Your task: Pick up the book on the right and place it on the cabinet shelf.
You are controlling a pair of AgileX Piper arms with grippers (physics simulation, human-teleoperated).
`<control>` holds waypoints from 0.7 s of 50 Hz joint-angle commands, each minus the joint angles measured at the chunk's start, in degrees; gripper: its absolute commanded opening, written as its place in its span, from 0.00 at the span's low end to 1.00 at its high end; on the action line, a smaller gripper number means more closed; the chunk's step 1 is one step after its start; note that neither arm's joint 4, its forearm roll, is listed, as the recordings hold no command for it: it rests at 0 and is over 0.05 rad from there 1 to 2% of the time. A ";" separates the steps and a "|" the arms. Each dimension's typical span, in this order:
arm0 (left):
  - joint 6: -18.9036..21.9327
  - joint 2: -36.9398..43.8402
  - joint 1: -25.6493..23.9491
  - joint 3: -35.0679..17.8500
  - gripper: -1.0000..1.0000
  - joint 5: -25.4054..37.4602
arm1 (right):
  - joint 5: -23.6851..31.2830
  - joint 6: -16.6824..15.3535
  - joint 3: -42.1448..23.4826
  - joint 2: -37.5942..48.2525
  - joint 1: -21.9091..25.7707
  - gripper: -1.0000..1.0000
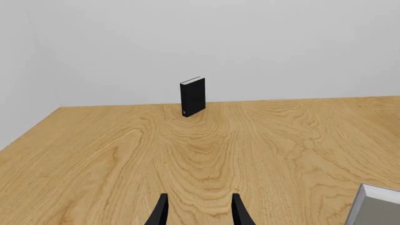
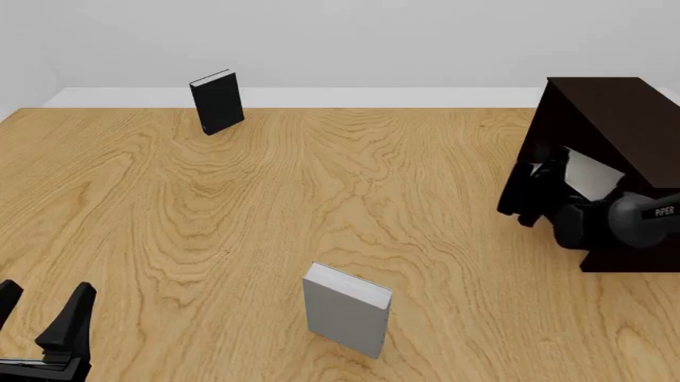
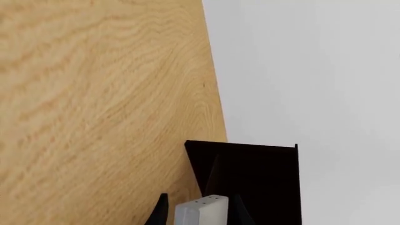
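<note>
The light-grey book (image 2: 591, 173) is seen tilted at the mouth of the dark brown cabinet (image 2: 611, 103), which stands at the right edge of the wooden counter (image 2: 318, 207). The book is clamped between the fingers of the right claw (image 2: 552, 171), and in the right wrist view its white page edges (image 3: 201, 209) are seen between the two dark fingers, with the cabinet shelf (image 3: 250, 183) just beyond. Whether the book already rests on the shelf surface cannot be told. Nothing else can be made out inside the recess.

The left claw (image 2: 43, 306) is held low over the near left corner of the counter, its fingers parted and nothing between them.

A squatter grey book (image 2: 345, 309) stands upright on the counter near the front centre, well apart from the cabinet. A black book (image 2: 216, 102) stands upright at the far left of the counter, near the back wall.
</note>
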 commanded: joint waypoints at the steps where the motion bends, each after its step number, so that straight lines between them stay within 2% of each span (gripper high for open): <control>1: -0.07 -0.15 0.02 0.00 1.00 0.14 | 0.47 0.33 -0.81 0.22 0.83 1.00; 12: -0.14 -0.11 0.04 0.00 1.00 0.09 | 0.92 0.67 -1.65 0.51 1.17 1.00; 35: 0.04 -0.02 -0.01 0.01 1.00 0.08 | 6.18 1.15 -8.13 1.90 0.38 1.00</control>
